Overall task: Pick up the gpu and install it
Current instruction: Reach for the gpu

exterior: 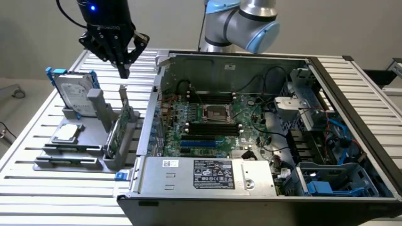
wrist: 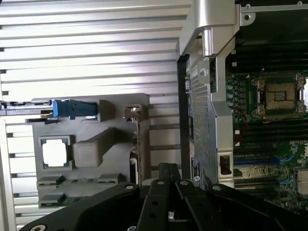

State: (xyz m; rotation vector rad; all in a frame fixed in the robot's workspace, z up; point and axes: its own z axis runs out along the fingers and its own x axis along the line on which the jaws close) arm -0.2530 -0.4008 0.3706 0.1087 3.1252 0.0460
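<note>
A black robot gripper (exterior: 124, 70), fingers pressed together and empty, hovered just above the gpu (exterior: 119, 127), a green circuit card standing on edge in a grey plastic holder (exterior: 69, 162) beside the open metal computer case (exterior: 148, 122). The pickup looked not yet begun; gripping would need parted fingers straddling the card's thin top edge.
</note>
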